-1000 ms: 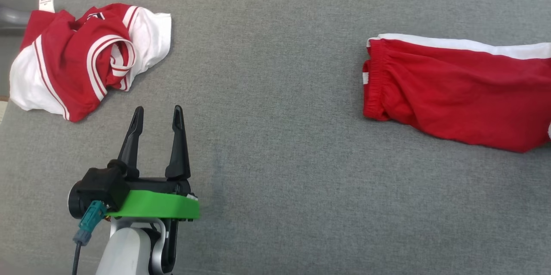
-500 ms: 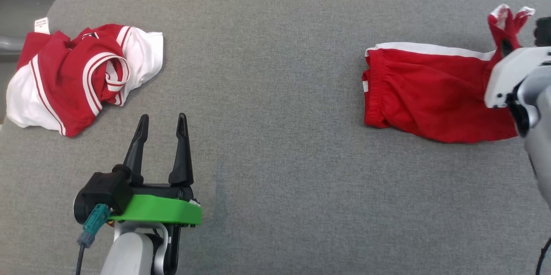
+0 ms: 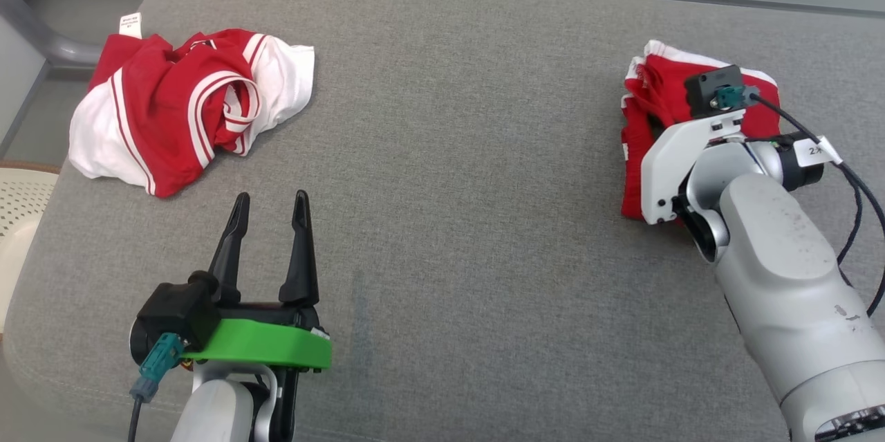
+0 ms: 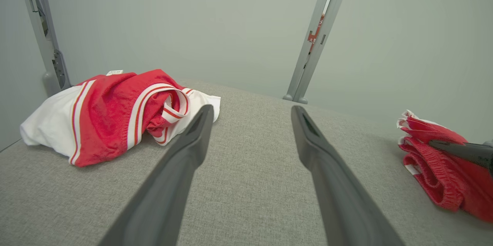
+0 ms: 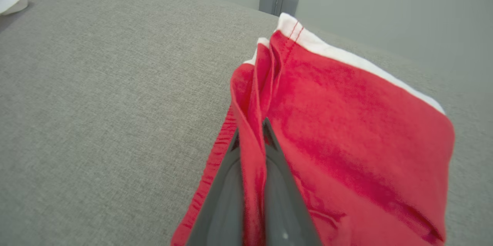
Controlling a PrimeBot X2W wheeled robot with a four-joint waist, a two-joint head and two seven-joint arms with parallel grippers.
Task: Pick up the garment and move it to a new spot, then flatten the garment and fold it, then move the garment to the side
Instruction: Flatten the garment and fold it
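Red-white jersey [image 3: 187,110] crumpled at 10 o'clock on grey table [image 3: 470,151]. Left gripper [image 3: 271,198] at 7 o'clock, fingers spread wide, empty. Red shorts [image 3: 650,90] bunched at 3 o'clock; right gripper [image 5: 251,130] pinched tight on their fold.

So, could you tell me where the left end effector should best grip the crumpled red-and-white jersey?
Probably the raised striped loop on the right side of the jersey, approached from the near edge by the open left end effector: that fold stands proud of the heap and faces its fingers.
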